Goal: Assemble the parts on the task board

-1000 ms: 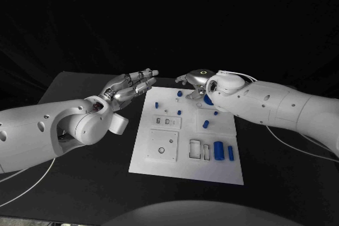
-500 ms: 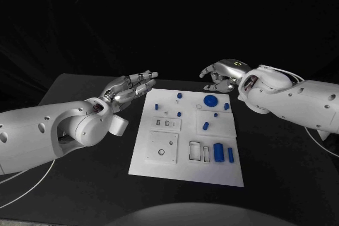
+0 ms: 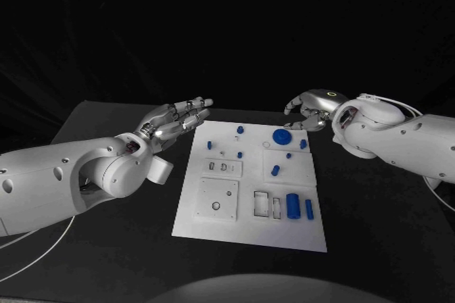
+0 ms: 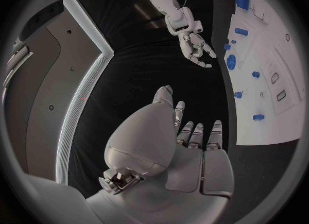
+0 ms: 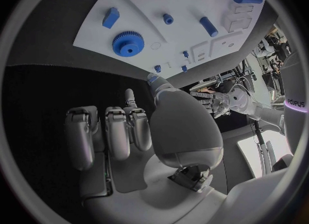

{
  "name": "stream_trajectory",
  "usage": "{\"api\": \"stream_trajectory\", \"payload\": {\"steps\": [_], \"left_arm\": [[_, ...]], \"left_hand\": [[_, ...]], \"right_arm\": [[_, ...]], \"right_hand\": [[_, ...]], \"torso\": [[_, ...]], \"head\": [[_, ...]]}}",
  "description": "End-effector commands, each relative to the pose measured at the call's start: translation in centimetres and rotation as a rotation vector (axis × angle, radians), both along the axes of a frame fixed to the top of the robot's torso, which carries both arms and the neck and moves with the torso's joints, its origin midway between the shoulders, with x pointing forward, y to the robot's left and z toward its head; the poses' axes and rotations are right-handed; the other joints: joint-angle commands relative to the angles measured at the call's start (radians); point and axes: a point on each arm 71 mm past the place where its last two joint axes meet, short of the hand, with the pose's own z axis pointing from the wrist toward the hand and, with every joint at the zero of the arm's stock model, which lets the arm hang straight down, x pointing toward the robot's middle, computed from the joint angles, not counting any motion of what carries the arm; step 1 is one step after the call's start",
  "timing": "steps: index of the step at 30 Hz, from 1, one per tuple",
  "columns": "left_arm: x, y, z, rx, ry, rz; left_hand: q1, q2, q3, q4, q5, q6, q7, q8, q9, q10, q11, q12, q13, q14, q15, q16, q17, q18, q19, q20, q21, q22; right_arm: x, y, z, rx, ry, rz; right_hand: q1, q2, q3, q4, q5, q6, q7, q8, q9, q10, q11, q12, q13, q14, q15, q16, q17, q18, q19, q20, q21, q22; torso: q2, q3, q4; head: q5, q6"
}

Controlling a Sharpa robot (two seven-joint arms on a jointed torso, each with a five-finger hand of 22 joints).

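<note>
The white task board [image 3: 285, 231] lies in the middle of the black table. A blue gear [image 3: 281, 137] sits on its far right part, seen also as a toothed disc [image 5: 129, 44] in the right wrist view. Small blue pegs [image 3: 240, 129] stand near the far edge, and two blue cylinders [image 3: 294, 206] lie at the near right. My right hand [image 3: 311, 111] hovers beyond the board's far right corner, fingers loosely bent and apart, holding nothing. My left hand [image 3: 175, 122] is raised off the board's far left corner, fingers stretched out, empty.
A square plate with a hole [image 3: 218, 198] and rectangular slots [image 3: 263, 203] mark the board's near half. Black table surface [image 3: 114, 250] surrounds the board on all sides.
My right hand has uncovered the blue gear, which still rests on the board, and has lifted away to the right. The left hand has stayed put.
</note>
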Motion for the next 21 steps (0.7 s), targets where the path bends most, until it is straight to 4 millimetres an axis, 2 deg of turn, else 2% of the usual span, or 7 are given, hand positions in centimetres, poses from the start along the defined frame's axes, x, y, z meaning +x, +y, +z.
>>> {"api": "stream_trajectory", "payload": {"steps": [1, 3, 8, 21], "left_arm": [[-0.1, -0.2, 0.1, -0.011, -0.005, -0.026], [-0.1, -0.3, 0.1, -0.011, -0.005, -0.028], [-0.1, -0.3, 0.1, -0.014, -0.005, -0.031], [-0.2, -0.2, 0.2, -0.014, -0.005, -0.03]], "left_hand": [[0.01, 0.003, 0.007, -0.001, 0.004, 0.002, 0.002, 0.006, 0.001, 0.003, 0.003, 0.006, 0.001, -0.001, 0.006, 0.007, 0.001, 0.017, 0.0, 0.007, 0.007, -0.006], [0.011, 0.003, 0.007, -0.001, 0.004, 0.002, 0.003, 0.006, 0.001, 0.005, 0.004, 0.007, 0.002, -0.001, 0.007, 0.007, 0.001, 0.017, -0.001, 0.007, 0.007, -0.006], [0.012, 0.003, 0.008, -0.001, 0.004, 0.002, 0.004, 0.007, 0.001, 0.008, 0.005, 0.007, 0.003, -0.001, 0.007, 0.007, 0.001, 0.017, -0.001, 0.007, 0.007, -0.006], [0.014, 0.003, 0.008, -0.001, 0.004, 0.007, 0.007, 0.012, 0.002, 0.018, 0.008, 0.01, 0.005, -0.001, 0.009, 0.008, 0.001, 0.017, 0.0, 0.008, 0.007, -0.006]], "right_arm": [[0.0, -0.2, -0.7, -0.07, 0.041, -0.031], [0.1, -0.1, -0.9, -0.079, 0.047, -0.032], [0.2, 0.0, -1.4, -0.092, 0.061, -0.036], [0.4, 0.3, -3.4, -0.112, 0.067, -0.037]], "right_hand": [[-0.01, -0.003, 0.002, 0.004, 0.031, -0.007, 0.004, 0.004, 0.013, 0.106, 0.007, 0.004, 0.262, 0.109, 0.003, 0.003, 0.263, -0.01, 0.097, 0.003, 0.007, 0.255], [-0.007, -0.004, 0.008, 0.0, 0.081, -0.002, 0.007, 0.011, 0.032, 0.106, 0.009, 0.004, 0.262, 0.109, 0.006, 0.003, 0.263, -0.012, 0.104, 0.005, 0.012, 0.259], [-0.002, -0.007, 0.018, -0.007, 0.132, -0.006, 0.006, 0.014, 0.054, 0.106, 0.009, 0.004, 0.262, 0.109, 0.006, 0.003, 0.263, -0.013, 0.107, 0.007, 0.015, 0.262], [0.018, -0.013, 0.032, -0.027, 0.127, -0.039, 0.01, 0.003, 0.075, 0.106, 0.013, 0.004, 0.262, 0.109, 0.009, 0.003, 0.263, -0.013, 0.106, 0.009, 0.014, 0.261]], "torso": [[-0.001, -0.0019, 0.0016], [-0.002, -0.0029, 0.0023], [-0.002, -0.0038, 0.0018], [-0.001, -0.0019, 0.0006]], "head": [[0.0, -0.002], [-0.003, -0.003], [-0.002, -0.004], [0.006, -0.004]]}}
